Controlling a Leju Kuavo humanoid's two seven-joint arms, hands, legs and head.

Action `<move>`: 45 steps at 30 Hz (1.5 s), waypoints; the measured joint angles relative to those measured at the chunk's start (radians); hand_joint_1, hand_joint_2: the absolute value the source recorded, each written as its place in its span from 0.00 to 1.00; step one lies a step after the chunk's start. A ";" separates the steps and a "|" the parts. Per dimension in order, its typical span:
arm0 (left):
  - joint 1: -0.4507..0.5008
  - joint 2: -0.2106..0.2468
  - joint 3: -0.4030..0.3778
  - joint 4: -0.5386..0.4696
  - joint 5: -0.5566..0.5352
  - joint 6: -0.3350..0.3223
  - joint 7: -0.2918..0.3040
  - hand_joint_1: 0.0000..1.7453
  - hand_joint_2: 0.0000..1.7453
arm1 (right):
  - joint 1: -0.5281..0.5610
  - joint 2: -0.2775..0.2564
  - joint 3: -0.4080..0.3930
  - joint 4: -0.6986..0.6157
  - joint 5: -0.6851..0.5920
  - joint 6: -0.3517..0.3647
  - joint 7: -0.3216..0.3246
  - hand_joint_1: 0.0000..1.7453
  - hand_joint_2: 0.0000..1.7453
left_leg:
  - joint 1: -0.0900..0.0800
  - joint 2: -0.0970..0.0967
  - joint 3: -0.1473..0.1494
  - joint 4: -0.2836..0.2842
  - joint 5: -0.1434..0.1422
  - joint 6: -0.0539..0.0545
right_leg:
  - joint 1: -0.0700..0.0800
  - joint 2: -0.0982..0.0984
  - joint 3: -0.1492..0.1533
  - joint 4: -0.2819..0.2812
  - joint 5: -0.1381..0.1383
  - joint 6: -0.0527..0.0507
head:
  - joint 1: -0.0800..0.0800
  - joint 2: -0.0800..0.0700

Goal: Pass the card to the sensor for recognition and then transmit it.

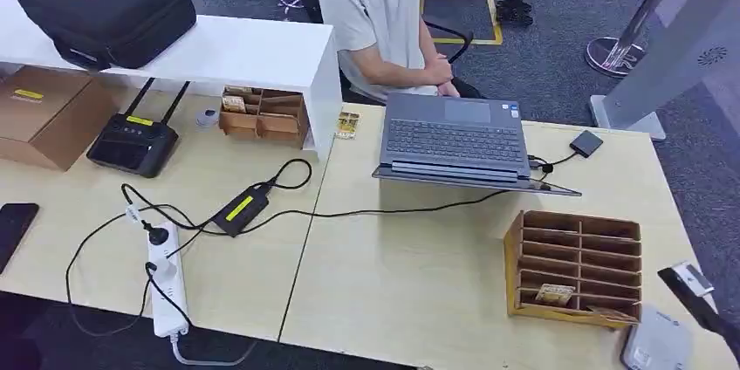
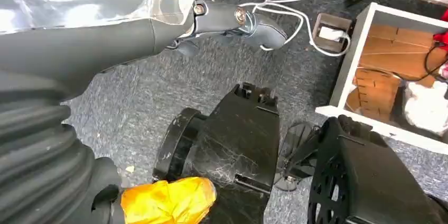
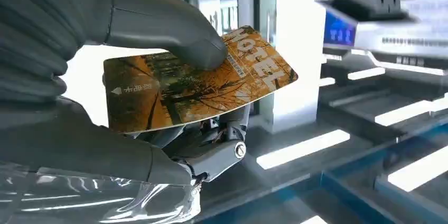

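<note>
Grey carpet surrounds the bench (image 1: 419,283); the right hand (image 3: 158,102) pinches the card (image 3: 195,81), apparently pre-scan; the sensor (image 1: 586,143), at one o'clock, comes next; the left hand (image 2: 232,23) hangs, fingers curled, holding nothing.

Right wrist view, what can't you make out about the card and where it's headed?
- Card: part of its face sits under the right hand's thumb; small print too fine to read.
- Background in the right wrist view: blurred, so no sensor can be identified.
- Head view: the white device is cut off by the bottom edge.
</note>
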 joint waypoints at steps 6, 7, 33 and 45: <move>-0.007 0.003 0.000 -0.001 -0.022 -0.016 0.000 0.00 1.00 | -0.131 -0.112 0.077 -0.005 -0.019 0.040 0.024 1.00 1.00 | 0.000 0.001 0.001 0.000 0.000 0.000 | 0.000 0.000 0.000 0.000 0.000 0.000 | 0.000 0.000; -0.007 0.003 0.000 -0.001 -0.022 -0.016 0.000 0.00 1.00 | -0.131 -0.112 0.077 -0.005 -0.019 0.040 0.024 1.00 1.00 | 0.000 0.001 0.001 0.000 0.000 0.000 | 0.000 0.000 0.000 0.000 0.000 0.000 | 0.000 0.000; -0.033 0.063 0.001 -0.019 -0.073 -0.096 -0.075 0.00 1.00 | -0.740 -0.078 0.675 0.451 0.206 0.078 0.117 1.00 1.00 | 0.002 -0.004 -0.002 -0.001 0.005 -0.003 | 0.003 -0.004 -0.001 0.003 0.002 -0.002 | 0.000 0.000; -0.035 0.116 0.001 -0.056 -0.087 -0.104 -0.085 0.00 1.00 | -0.843 0.107 0.858 0.577 0.238 0.080 0.153 1.00 1.00 | 0.003 -0.007 -0.004 -0.001 0.007 -0.005 | 0.003 -0.007 -0.003 0.004 0.002 -0.003 | 0.000 0.000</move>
